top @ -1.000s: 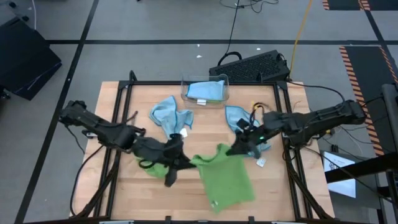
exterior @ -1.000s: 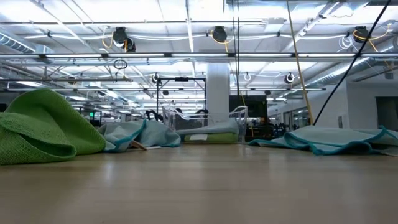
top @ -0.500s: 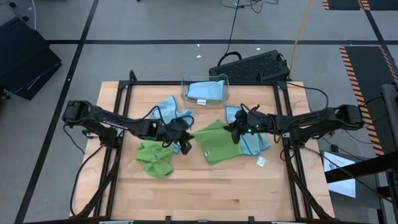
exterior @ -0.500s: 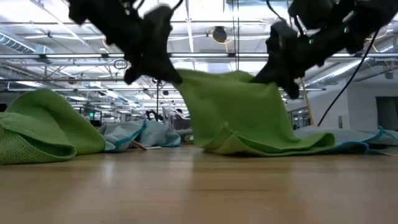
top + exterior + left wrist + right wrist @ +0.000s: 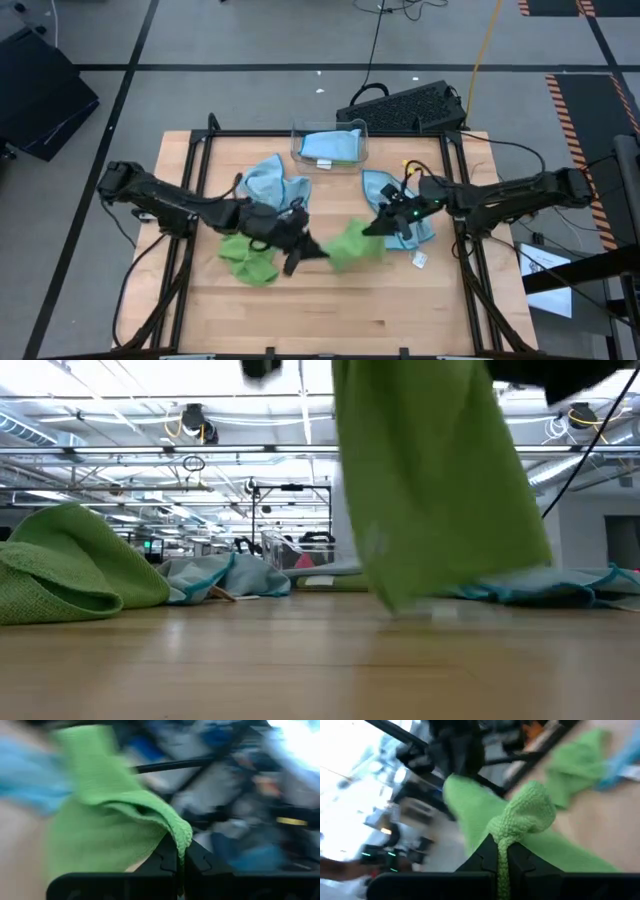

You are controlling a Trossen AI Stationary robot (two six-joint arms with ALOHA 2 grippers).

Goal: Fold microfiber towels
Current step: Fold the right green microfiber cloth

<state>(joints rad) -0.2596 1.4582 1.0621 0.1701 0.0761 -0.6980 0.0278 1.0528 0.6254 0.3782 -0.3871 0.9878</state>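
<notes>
A lime green microfiber towel (image 5: 348,246) hangs between my two grippers over the middle of the table. It shows large in the low view (image 5: 430,480), its lower end close to the tabletop. My left gripper (image 5: 308,250) is shut on one upper corner and my right gripper (image 5: 376,228) on the other. A second green towel (image 5: 247,258) lies crumpled at the left. One light blue towel (image 5: 275,185) lies bunched behind it, and another (image 5: 398,208) lies under my right arm. My left gripper pinches an upper corner of the green towel (image 5: 182,836) between its two fingers, coming nearly level from the table's left. The cloth drapes away from the fingers and hangs down. My right gripper pinches the other upper corner (image 5: 512,832), bunched into a small wad, between its two fingers, coming level from the table's right. The towel hangs below; whether its lower end (image 5: 400,598) touches the table I cannot tell.
A clear plastic bin (image 5: 330,146) with a blue cloth in it stands at the far middle edge. A black case with a handle lies beyond the table. A small white tag (image 5: 420,260) lies at the right. Bare wood shows along the near edge.
Both grippers carried the green towel from high over the near half toward the far edge and down, then back toward the near edge. The towel was spread wide between them. Now it hangs narrower and bunched, closer to the low camera.
</notes>
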